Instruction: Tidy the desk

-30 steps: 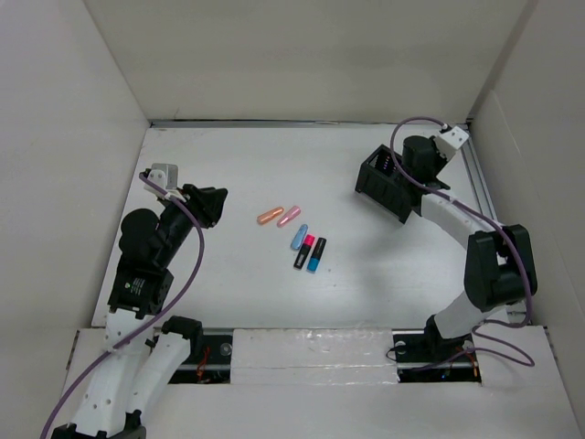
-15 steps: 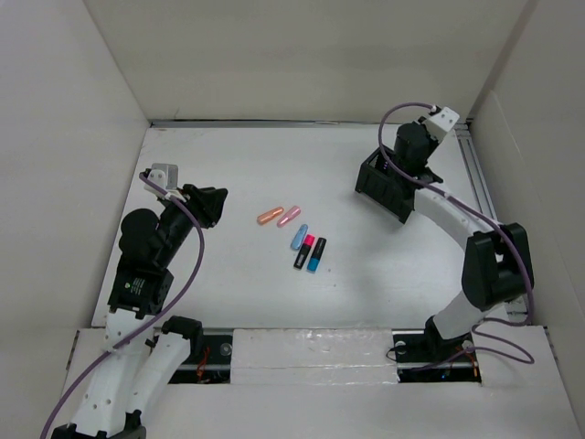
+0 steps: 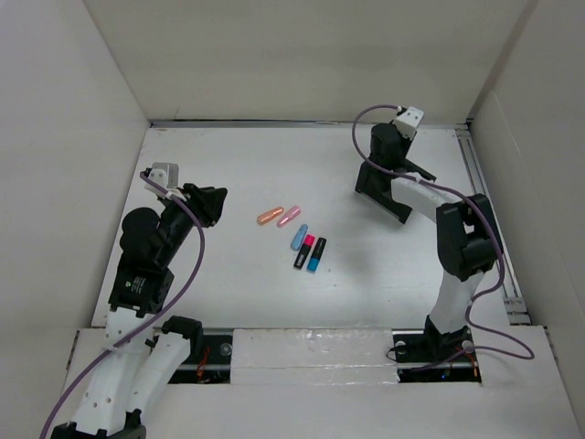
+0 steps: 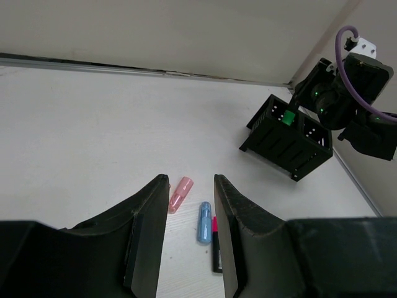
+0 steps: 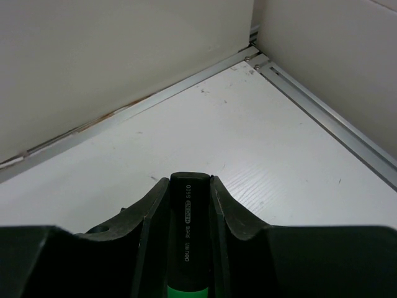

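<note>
**A:** What does the right gripper have?

**B:** The right gripper (image 5: 189,181) is clamped tight on a black marker (image 5: 188,214) with a green band. Only the marker's end shows past the fingers. It hangs by the black organizer (image 3: 370,187) at the far right of the counter (image 3: 228,165).

**A:** And the left?

**B:** The left gripper (image 4: 191,180) is parted and holds nothing. It hovers facing the loose markers (image 3: 299,237) lying mid-counter.

**A:** What might go wrong?

**B:** I'd guess the marker could meet a divider or the rim instead of a slot. With so firm a hold, that could shove or tip the organizer. The purple cable (image 3: 356,135) looping by the wrist might also snag.

**A:** How does the counter look?

**B:** It is flat, matte white, with metal rails along its edges and a few faint scuffs near the far corner. It spreads out ahead of both arm bases, boxed in by white walls.
</note>
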